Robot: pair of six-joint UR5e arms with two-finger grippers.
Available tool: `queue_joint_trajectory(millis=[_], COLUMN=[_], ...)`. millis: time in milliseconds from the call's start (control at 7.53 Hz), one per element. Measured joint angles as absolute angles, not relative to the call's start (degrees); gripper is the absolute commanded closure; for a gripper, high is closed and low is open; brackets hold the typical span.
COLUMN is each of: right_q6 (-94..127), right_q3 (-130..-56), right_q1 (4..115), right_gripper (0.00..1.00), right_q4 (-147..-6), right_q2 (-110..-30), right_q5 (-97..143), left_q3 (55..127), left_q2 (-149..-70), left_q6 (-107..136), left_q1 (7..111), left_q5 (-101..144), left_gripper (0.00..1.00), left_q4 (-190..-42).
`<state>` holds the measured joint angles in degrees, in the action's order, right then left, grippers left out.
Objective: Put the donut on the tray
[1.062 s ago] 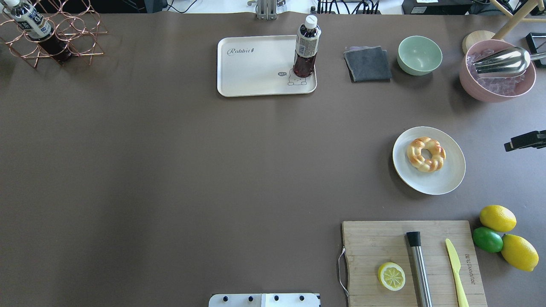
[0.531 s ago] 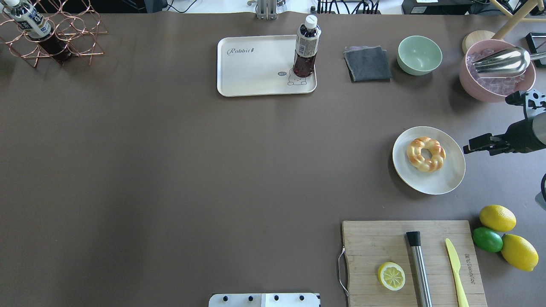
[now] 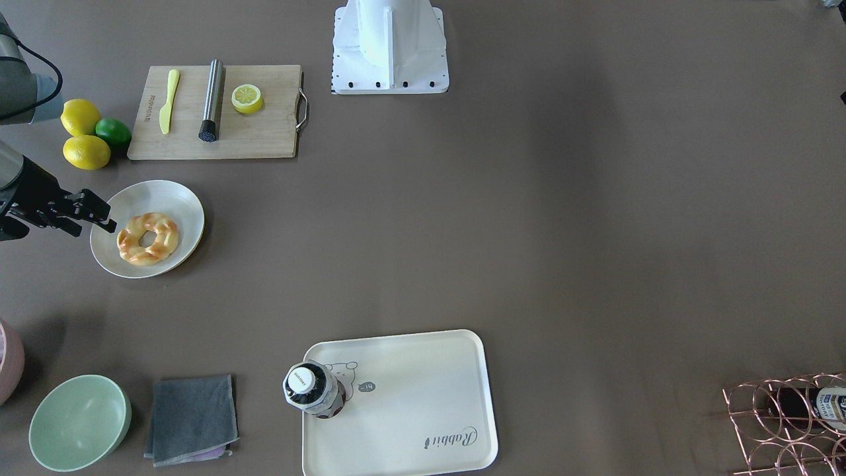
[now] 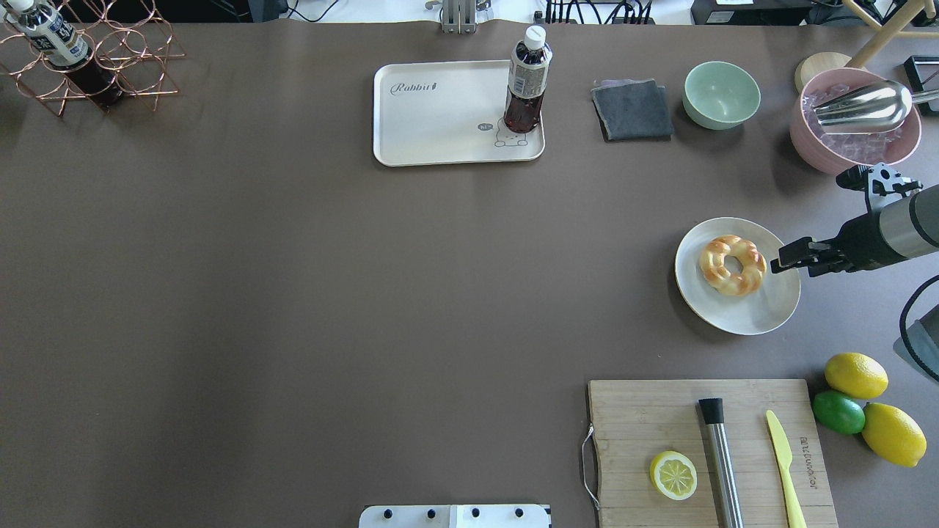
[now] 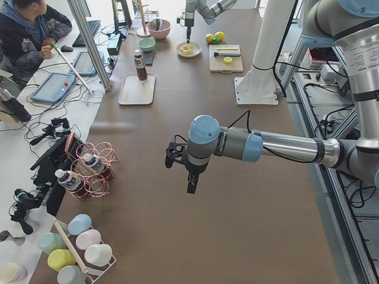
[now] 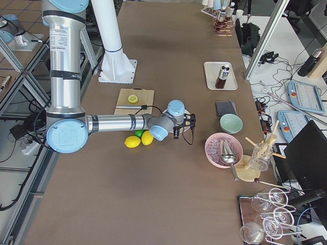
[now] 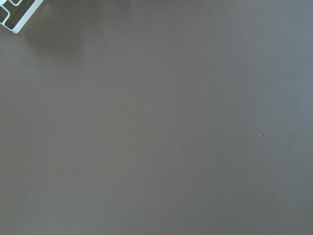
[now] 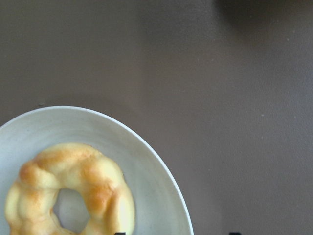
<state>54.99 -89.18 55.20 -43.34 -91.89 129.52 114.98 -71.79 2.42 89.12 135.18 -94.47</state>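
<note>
The donut point(image 4: 732, 265), a braided golden ring, lies on a round white plate point(image 4: 755, 312) at the table's right side; it also shows in the front view point(image 3: 148, 238) and the right wrist view point(image 8: 73, 196). My right gripper point(image 4: 783, 258) is open and empty, over the plate's right rim and just right of the donut, not touching it. The cream tray point(image 4: 440, 110) with "Rabbit" script lies at the far middle point(image 3: 410, 396). My left gripper point(image 5: 189, 177) shows only in the exterior left view, above bare table; I cannot tell if it is open.
A dark drink bottle point(image 4: 527, 81) stands on the tray's right end. A grey cloth point(image 4: 632, 110), a green bowl point(image 4: 722, 94) and a pink bowl point(image 4: 855, 125) are beyond the plate. A cutting board point(image 4: 660, 433) with a lemon half and loose citrus point(image 4: 855, 374) lie nearer.
My right arm has come in from the right edge and moved left, its gripper now over the plate's right rim. The donut, plate and tray have not moved.
</note>
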Motion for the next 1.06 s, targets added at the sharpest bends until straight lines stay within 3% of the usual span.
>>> queue_joint_trajectory(millis=[133,266,531,1062], right_q6=[55.01,55.00,55.60,58.02], right_q3=[-88.82,-88.24,-85.70,-86.10], right_q1=[55.02,54.97,54.89,56.04], right_gripper=[0.46,0.75,1.00,1.00], right_q4=[-43.15,-41.64,-37.27,-36.11], right_q2=[-92.05,-92.64,-92.81,-91.31], right_q5=[129.48,129.46,129.41,130.88], left_q3=[114.98,115.05,115.18,114.96], left_q2=[-71.76,-71.73,-71.72,-71.49], left_q6=[2.45,2.45,2.42,2.28], left_q1=[89.12,89.12,89.15,89.47], left_q5=[135.18,135.18,135.18,135.18], left_gripper=[0.02,0.02,0.02,0.02], left_q4=[-94.48,-94.48,-94.53,-95.71])
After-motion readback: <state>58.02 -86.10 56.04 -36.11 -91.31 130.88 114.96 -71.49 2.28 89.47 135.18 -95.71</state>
